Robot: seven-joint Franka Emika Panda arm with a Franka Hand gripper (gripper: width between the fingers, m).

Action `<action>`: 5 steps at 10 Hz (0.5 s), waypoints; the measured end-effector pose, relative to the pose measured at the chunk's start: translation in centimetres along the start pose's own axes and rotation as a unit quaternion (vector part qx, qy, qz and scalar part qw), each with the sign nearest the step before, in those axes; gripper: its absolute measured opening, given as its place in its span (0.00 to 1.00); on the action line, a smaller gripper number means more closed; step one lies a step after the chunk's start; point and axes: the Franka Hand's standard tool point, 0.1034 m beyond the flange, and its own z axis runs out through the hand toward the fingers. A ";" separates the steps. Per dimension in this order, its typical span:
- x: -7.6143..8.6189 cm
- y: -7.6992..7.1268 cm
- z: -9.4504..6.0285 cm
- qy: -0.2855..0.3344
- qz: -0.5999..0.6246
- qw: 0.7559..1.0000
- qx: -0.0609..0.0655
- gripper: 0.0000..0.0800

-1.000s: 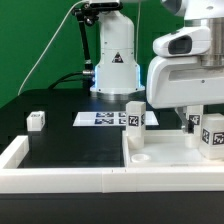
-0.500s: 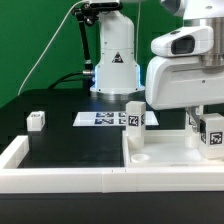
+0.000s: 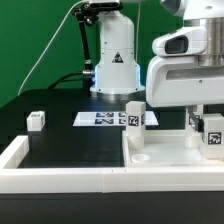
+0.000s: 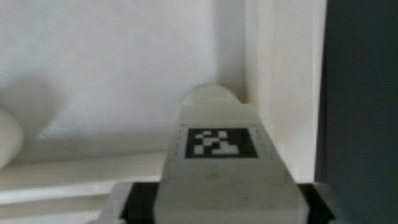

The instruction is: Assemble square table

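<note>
The white square table top (image 3: 168, 160) lies at the exterior view's right, rim up. My gripper (image 3: 209, 124) hangs over its near right part, shut on a white tagged leg (image 3: 213, 139) that stands upright on the top. In the wrist view that leg (image 4: 219, 150) fills the gap between my dark fingers (image 4: 150, 201), tag facing the camera, close to the top's raised rim (image 4: 285, 90). A second leg (image 3: 135, 116) stands upright by the top's far left corner. A round white socket (image 3: 138, 155) sits in the top near it. A third small leg (image 3: 37, 121) lies apart at the exterior view's left.
The marker board (image 3: 98, 119) lies flat behind the black worktop's middle. A long low white wall (image 3: 60, 181) edges the worktop's front and left. The arm's white base (image 3: 113, 60) stands at the back, with cables to its left.
My jaws have closed from wide open onto the leg on the table top. The arm and the other parts have stayed where they were.
</note>
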 end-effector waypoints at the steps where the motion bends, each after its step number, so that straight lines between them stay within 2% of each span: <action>1: 0.0 -0.1 0.0 0.000 0.061 0.998 -0.001 0.36; 5: -0.3 -0.3 0.1 0.004 0.296 0.955 -0.005 0.36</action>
